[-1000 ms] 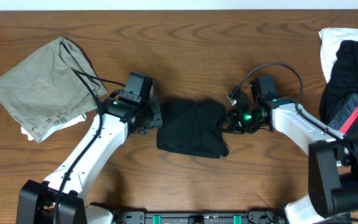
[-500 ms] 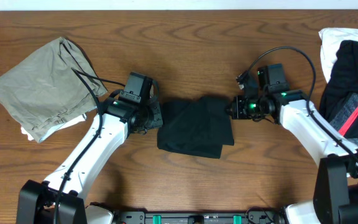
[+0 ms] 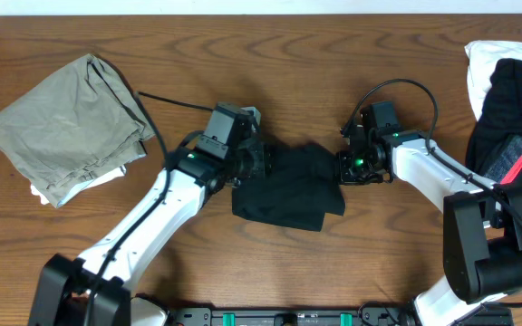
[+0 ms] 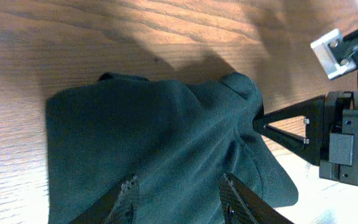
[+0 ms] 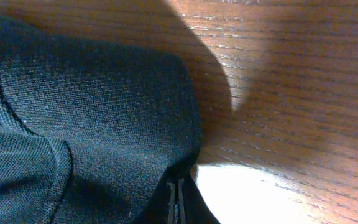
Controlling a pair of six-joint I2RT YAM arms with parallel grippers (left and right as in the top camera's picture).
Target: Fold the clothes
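Black garment (image 3: 288, 186) pinched in right jaws, beneath parted left jaws.

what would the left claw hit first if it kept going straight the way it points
The black garment: the left claw is open and poised over the cloth, pointing across it. Beyond the garment, the right claw pinches its far edge. Height above the fabric is unclear.

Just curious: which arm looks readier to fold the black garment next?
Probably the right: the right gripper is pinched shut on the edge of the black garment, while the left gripper hangs open over it.
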